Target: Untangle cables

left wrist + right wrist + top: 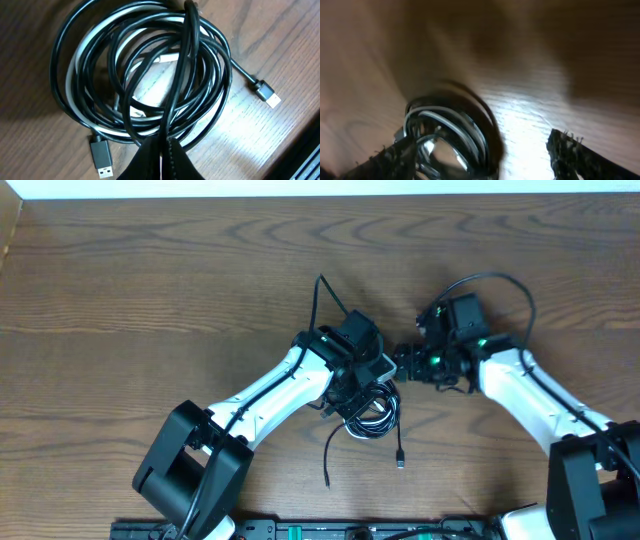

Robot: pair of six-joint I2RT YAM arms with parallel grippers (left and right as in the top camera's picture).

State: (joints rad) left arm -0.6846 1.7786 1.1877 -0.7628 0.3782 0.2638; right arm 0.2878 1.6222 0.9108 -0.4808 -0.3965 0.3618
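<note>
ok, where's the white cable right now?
In the left wrist view, the white cable lies coiled among the loops of the black cable, in front of the left gripper, centre of the overhead view.

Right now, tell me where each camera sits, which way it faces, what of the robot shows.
Overhead: above the table, looking straight down; left arm and right arm meet at the cable coil.
Left wrist: on the left arm, facing down onto the coil; left pincer shut on the black cable.
Right wrist: low over the table, blurred, facing the coil; right pincer open, fingers at bottom corners.
Shared: all three show the coil of black cable and white cable.
</note>
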